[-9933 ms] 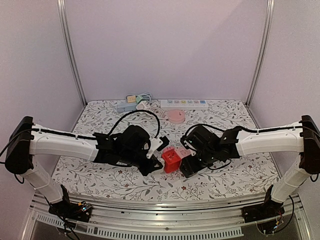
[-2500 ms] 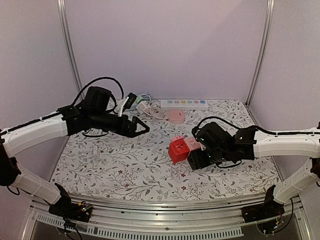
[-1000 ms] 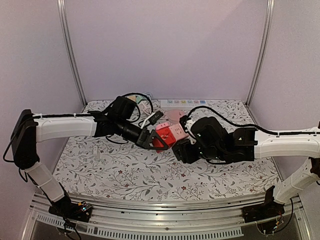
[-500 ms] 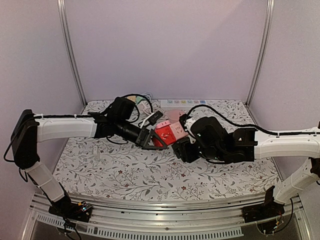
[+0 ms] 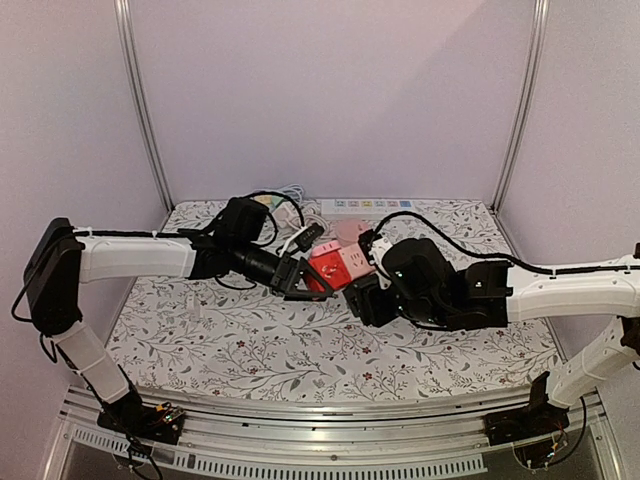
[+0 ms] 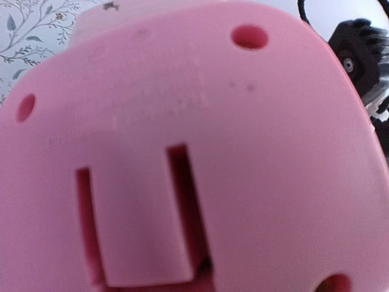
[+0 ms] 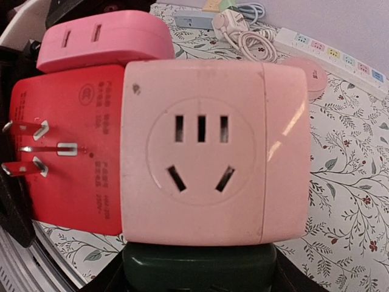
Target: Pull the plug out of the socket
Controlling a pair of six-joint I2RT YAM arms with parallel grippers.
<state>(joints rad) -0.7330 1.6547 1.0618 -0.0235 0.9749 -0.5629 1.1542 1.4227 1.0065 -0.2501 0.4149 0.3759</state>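
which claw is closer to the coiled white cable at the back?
Left. The left claw sits just in front of the coiled white cable, slightly to its right; the right claw is farther right, holding the pale pink socket cube.

Some ten seconds back, both arms were crouched low near the front middle of the table (image 5: 250, 350), with the socket block (image 5: 335, 266) between them. Since then the right gripper (image 5: 360, 290) has taken the block away from the near edge, toward the back of the table, and turned it so that its red end faces left. Meanwhile the left arm swung off to the rear left and its jaws opened wide, then reached back in. A second ago the left gripper (image 5: 300, 278) had its jaws spread wide around the block's red end. They have since narrowed onto it, and in the last half second little else has shifted.
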